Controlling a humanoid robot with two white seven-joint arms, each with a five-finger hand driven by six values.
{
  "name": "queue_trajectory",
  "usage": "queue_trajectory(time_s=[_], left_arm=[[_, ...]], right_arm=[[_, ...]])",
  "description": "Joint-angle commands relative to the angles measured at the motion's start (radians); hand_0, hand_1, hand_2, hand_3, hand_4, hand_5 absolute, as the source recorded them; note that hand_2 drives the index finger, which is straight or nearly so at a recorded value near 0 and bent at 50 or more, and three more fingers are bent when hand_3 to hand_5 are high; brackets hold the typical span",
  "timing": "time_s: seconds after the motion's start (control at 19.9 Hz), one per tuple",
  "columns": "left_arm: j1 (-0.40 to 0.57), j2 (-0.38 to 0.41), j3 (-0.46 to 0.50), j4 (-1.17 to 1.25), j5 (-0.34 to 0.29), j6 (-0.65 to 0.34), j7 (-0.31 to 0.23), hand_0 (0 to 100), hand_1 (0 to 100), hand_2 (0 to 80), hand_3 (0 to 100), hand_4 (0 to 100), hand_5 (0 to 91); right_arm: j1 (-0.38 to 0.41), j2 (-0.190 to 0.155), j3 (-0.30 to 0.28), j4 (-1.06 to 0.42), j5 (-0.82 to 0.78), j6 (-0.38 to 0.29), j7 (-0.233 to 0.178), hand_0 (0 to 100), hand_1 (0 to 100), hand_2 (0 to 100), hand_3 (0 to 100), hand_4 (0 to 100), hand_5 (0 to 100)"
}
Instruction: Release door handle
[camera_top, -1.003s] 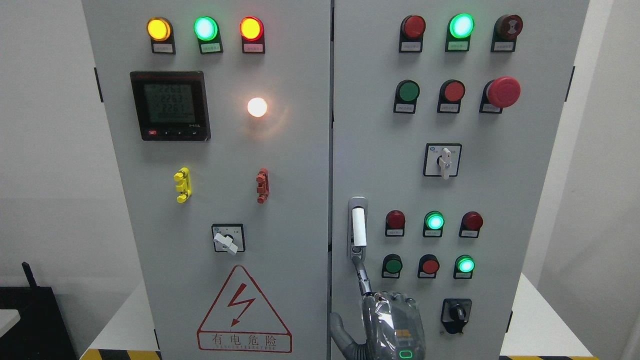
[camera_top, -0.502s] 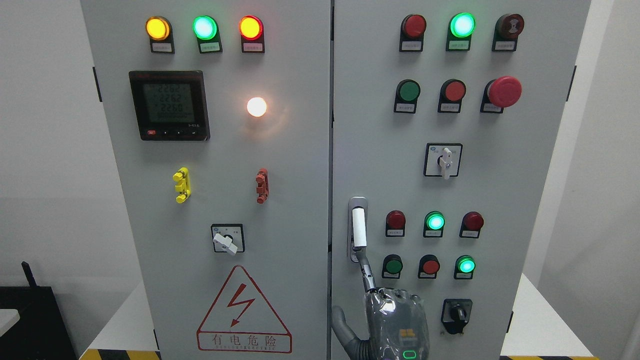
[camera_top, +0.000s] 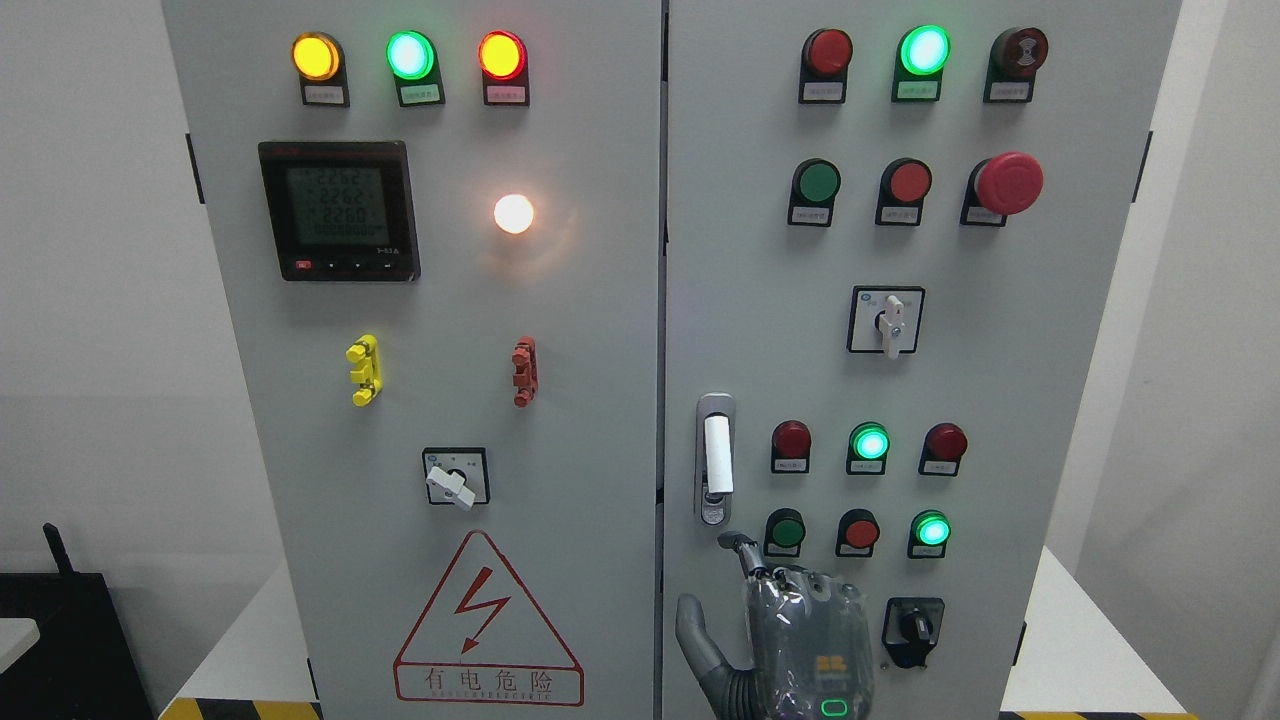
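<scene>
Just below the handle (camera_top: 715, 458) on the right door, the right hand (camera_top: 790, 630) is held pointing and clear, though rising could snag its forefinger on the latch.

A grey two-door electrical cabinet (camera_top: 560, 330) fills the head view, with lit indicator lamps, push buttons and rotary switches across both doors. The door handle (camera_top: 715, 458), a white lever in a metal recess, stands upright on the right door's left edge. Just below it, apart from it, the right hand (camera_top: 790, 625) rises from the bottom edge, thumb and index finger extended, grasping nothing.
</scene>
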Motion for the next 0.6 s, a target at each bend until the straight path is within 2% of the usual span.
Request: queue_trajectory(time_s=[0.0,0.2,0.35,0.55], left_arm=[[-0.015,0.0,0.001,0.025,-0.028,0.0,0.0,12,39,0.0,0,0,0.0],[-0.015,0.0,0.001,0.023,-0.029,0.0,0.0,12,39,0.0,0,0,0.0],[-0.015,0.0,0.001,0.023,-0.029,0.0,0.0,12,39,0.0,0,0,0.0],[-0.015,0.0,0.001,0.023,-0.029,0.0,0.0,12,39,0.0,0,0,0.0]], right_arm=[[-0.004,0.001,-0.033,-0.017,-0.015,-0.001,-0.003,46,34,88,100,100,97],[-0.027,0.001,-0.041,-0.018,-0.021,-0.001,0.003,42,31,95,100,100,97],[-0.035,0.001,-0.05,-0.018,-0.021,-0.001,0.007,38,33,96,100,100,97],[-0.082,0.001,-0.057,-0.011,-0.021,-0.001,0.013,35,34,99,100,100,97]])
